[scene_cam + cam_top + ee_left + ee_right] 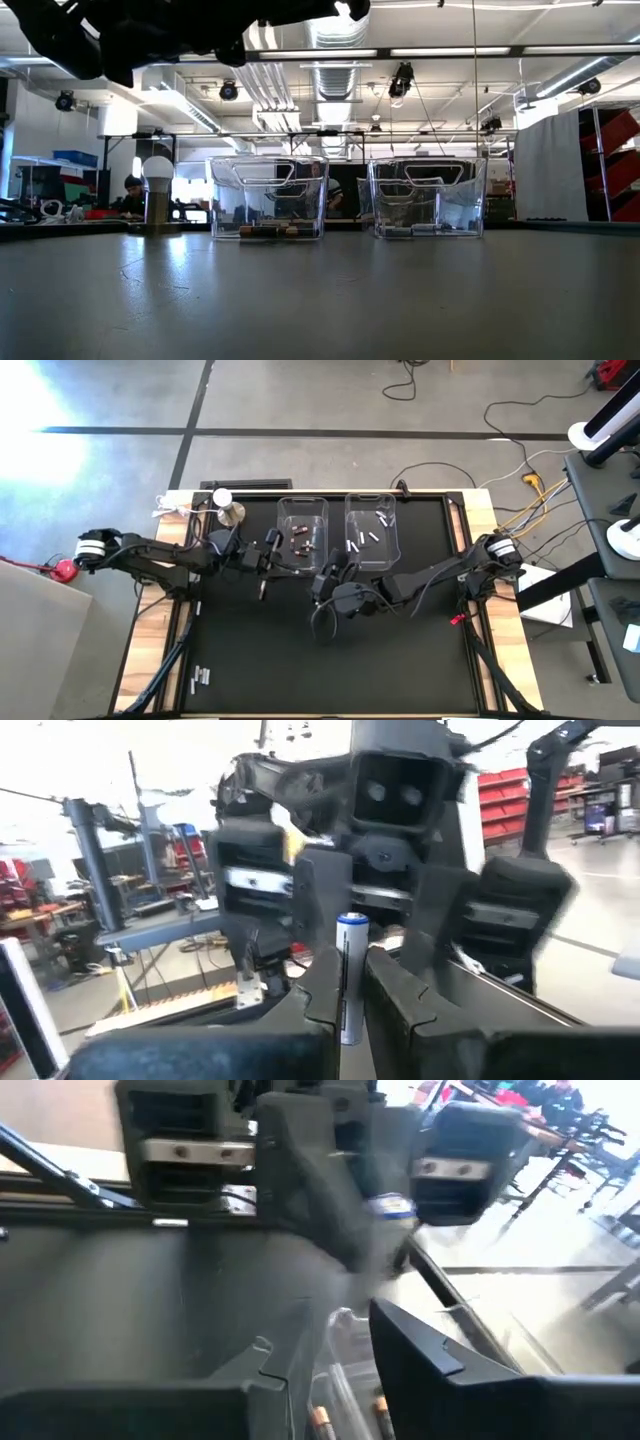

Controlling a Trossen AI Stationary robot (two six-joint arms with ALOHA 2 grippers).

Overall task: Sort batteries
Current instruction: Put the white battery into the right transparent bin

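Table (330, 660) surface was a black mat on a wooden frame, and I had both arms reaching in toward its middle, just short of the two clear bins at the far edge. Largest on it were those bins: the left bin (302, 510) held dark, reddish cells, the right bin (370, 505) held pale silver ones. A white light bulb on a brass-coloured base stood near the far left corner.

My left gripper (272, 545) hung above the mat beside the left bin's near left corner, its fingers (322, 990) pinching a white battery with a blue cap (350, 975). In the left wrist view the cell stood lengthwise between the pads, its long axis running out along the fingers, cap end pointing toward the other arm. My right gripper (322, 582) faced it from just near the gap between the bins; I judged its fingers spread, though the right wrist view was blurred, so I was not sure. I took this for a handover, since the right arm sat nearer the silver-cell bin.

Smallest were a few loose pale batteries (200, 679) near the front left corner, still unsorted.
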